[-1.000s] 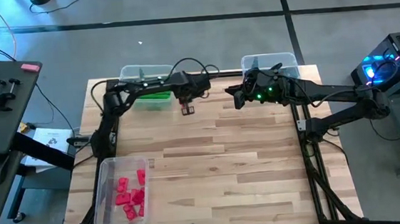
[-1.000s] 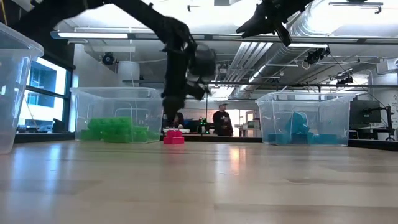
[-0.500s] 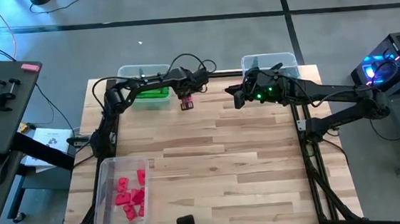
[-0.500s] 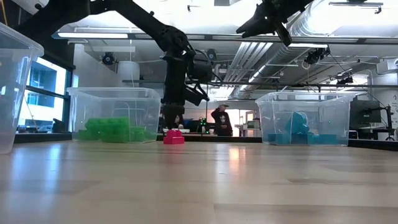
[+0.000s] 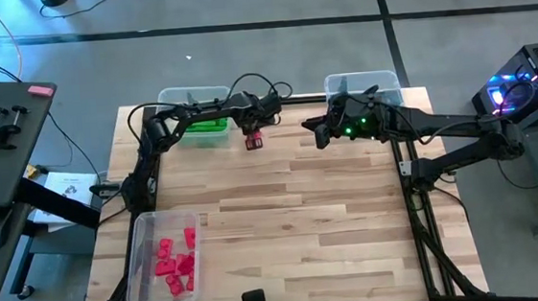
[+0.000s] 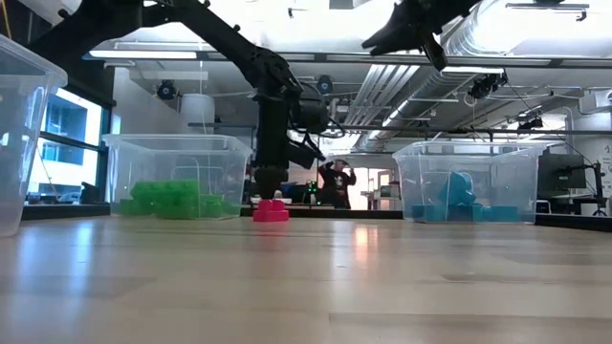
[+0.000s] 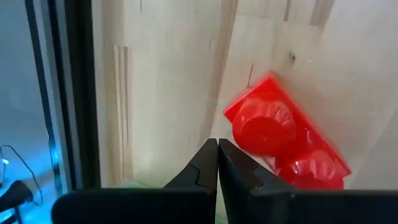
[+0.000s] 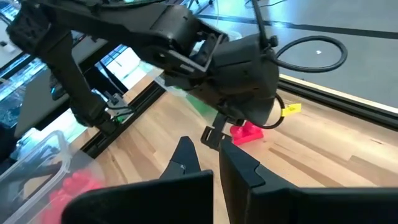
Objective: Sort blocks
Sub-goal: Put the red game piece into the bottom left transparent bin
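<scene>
A small red two-stud block (image 5: pixel 254 140) (image 6: pixel 271 211) (image 7: pixel 280 140) sits flat on the table near the far edge, studs up. My left gripper (image 7: pixel 217 146) (image 6: pixel 271 194) points down right over it, shut, with its tips close beside the block's edge. My right gripper (image 8: pixel 205 149) (image 5: pixel 316 132) hovers high above the table to the right of the block, shut and empty. Green blocks (image 5: pixel 211 128) lie in the far left bin, light blue blocks (image 6: pixel 459 196) in the far right bin, and red blocks (image 5: pixel 175 262) in the near left bin. My left gripper comes from above with its shut fingertips (image 7: pixel 208 155) next to the red block's side (image 7: pixel 239 115). Whether they touch the block, I cannot tell. The block stays flat on the table.
Three clear bins stand on the table: the green-block bin (image 5: pixel 176 98) far left, the blue-block bin (image 5: pixel 363 83) far right, the red-block bin (image 5: pixel 143 266) near left. Bare wood (image 5: pixel 304 225) spans the middle. A person (image 6: pixel 337 182) stands in the room beyond.
My left gripper has come down toward the red block and now stands just above it. Its arm has swung a little toward the far edge, so more of the green bin now shows.
</scene>
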`<state>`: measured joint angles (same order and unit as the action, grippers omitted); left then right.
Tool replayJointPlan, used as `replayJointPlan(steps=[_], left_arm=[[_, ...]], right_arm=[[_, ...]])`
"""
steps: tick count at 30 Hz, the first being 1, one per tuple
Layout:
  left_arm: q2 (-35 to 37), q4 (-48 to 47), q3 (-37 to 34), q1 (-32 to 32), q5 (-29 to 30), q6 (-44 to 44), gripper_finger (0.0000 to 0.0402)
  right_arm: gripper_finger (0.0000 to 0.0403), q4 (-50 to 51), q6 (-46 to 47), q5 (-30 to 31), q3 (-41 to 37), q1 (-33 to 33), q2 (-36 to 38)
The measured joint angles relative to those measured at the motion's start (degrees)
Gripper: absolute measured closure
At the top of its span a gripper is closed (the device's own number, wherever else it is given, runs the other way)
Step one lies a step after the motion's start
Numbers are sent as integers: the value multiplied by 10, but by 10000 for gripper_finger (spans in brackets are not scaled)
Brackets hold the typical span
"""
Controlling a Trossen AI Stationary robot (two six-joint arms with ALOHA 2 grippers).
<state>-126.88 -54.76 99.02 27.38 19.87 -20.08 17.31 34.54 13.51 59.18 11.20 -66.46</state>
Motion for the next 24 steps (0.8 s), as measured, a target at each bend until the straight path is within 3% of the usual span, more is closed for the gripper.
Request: replayJointPlan(steps=[10, 24], left_arm=[[3, -21, 0, -52, -79, 65, 401], [2, 39, 0, -231, -155, 110, 401]], right_arm=[[403, 4, -5, 0, 0, -15, 0], [403, 4, -11, 0, 0, -15, 0]])
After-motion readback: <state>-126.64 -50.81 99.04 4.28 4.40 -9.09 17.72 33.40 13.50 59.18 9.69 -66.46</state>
